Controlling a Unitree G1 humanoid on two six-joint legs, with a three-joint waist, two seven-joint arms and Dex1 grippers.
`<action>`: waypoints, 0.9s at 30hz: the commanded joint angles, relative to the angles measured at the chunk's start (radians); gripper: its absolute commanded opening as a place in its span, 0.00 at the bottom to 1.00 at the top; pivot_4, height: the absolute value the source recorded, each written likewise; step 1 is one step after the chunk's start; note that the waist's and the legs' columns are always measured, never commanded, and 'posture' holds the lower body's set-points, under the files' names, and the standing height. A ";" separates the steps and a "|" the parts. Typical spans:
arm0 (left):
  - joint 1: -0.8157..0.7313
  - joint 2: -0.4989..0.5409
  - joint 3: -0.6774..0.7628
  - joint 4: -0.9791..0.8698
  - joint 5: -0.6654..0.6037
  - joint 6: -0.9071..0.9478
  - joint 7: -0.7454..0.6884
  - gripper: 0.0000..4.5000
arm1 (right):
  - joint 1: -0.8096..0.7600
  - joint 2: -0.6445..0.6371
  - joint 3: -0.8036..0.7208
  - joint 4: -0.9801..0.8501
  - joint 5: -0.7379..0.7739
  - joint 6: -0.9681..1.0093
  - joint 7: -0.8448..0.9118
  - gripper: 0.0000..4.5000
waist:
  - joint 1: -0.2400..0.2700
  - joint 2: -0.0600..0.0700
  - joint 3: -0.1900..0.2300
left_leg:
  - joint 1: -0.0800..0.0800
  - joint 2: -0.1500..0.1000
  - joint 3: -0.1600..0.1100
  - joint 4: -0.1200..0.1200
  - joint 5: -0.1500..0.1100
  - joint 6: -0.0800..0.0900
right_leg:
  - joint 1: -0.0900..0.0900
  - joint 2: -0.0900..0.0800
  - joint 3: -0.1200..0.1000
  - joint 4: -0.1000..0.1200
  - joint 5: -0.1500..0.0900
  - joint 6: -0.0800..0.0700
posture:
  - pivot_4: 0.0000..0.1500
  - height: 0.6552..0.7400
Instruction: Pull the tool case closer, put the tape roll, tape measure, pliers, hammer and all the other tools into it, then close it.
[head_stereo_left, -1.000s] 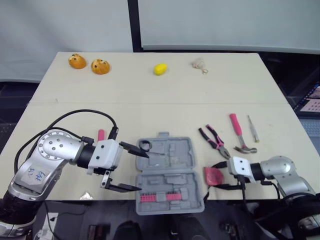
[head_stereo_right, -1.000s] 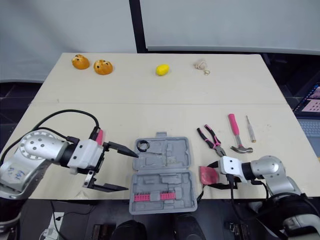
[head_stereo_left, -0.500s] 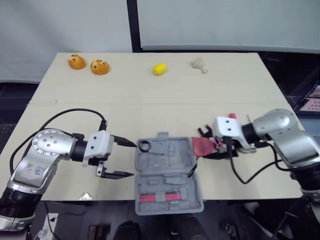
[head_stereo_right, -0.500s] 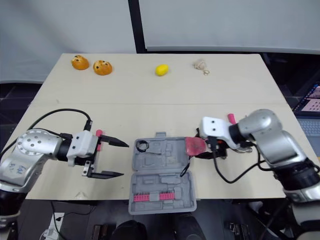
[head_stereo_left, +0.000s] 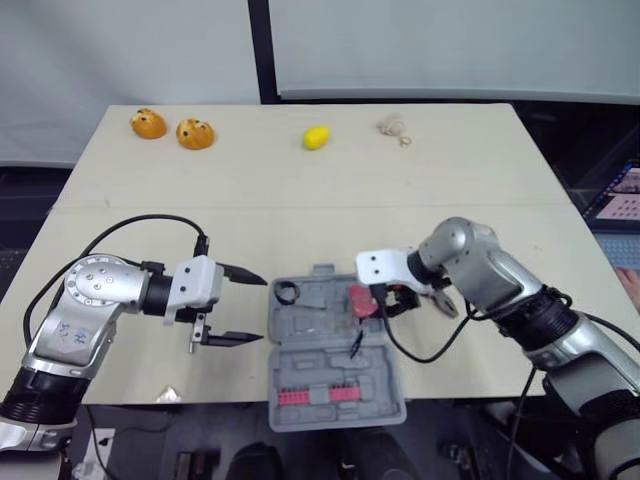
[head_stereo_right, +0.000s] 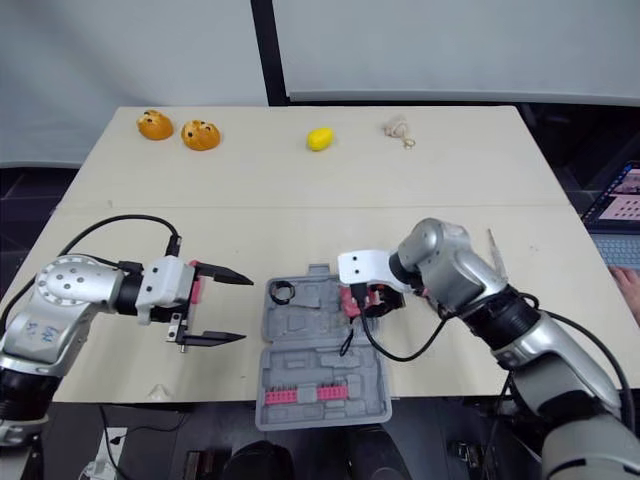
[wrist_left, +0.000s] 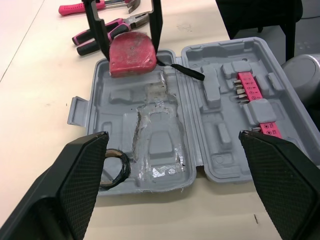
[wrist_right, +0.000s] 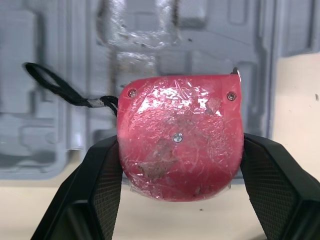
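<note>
- Left eye view: the tool case (head_stereo_left: 335, 378) is lying open at the table's near edge
- the left gripper (head_stereo_left: 262, 310) is hovering just left of it, fingers spread wide, holding nothing
- the right gripper (head_stereo_left: 367, 303) is pinching the red tape measure (wrist_right: 180, 137) over the case's far half
- the tape roll (head_stereo_left: 288, 292) is sitting in that half's left end
- pliers (wrist_left: 107, 36) and hammer (wrist_left: 75, 8) are lying on the table to the right of the case
</note>
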 joint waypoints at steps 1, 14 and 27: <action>-0.001 -0.006 0.006 -0.005 0.001 -0.012 0.005 1.00 | -0.022 0.023 0.004 0.026 -0.043 -0.017 -0.026 0.66 | -0.004 0.000 0.000 | 0.000 0.000 0.000 0.000 0.000 0.000 | 0.000 0.000 0.000 0.000 0.000 0.000 | 1.00 1.00; -0.018 -0.017 0.004 0.014 0.010 -0.022 -0.004 1.00 | -0.027 0.090 -0.009 0.097 -0.092 -0.019 -0.049 0.66 | -0.018 0.000 0.000 | 0.000 0.000 0.000 0.000 0.000 0.000 | 0.000 0.000 0.000 0.001 0.000 0.000 | 1.00 1.00; -0.033 -0.029 0.002 0.025 0.018 -0.033 -0.009 1.00 | -0.044 0.128 -0.065 0.102 -0.061 0.028 -0.066 0.99 | -0.019 0.000 0.000 | 0.000 0.000 0.000 0.000 0.000 0.000 | 0.000 0.000 0.000 0.001 0.000 0.000 | 1.00 1.00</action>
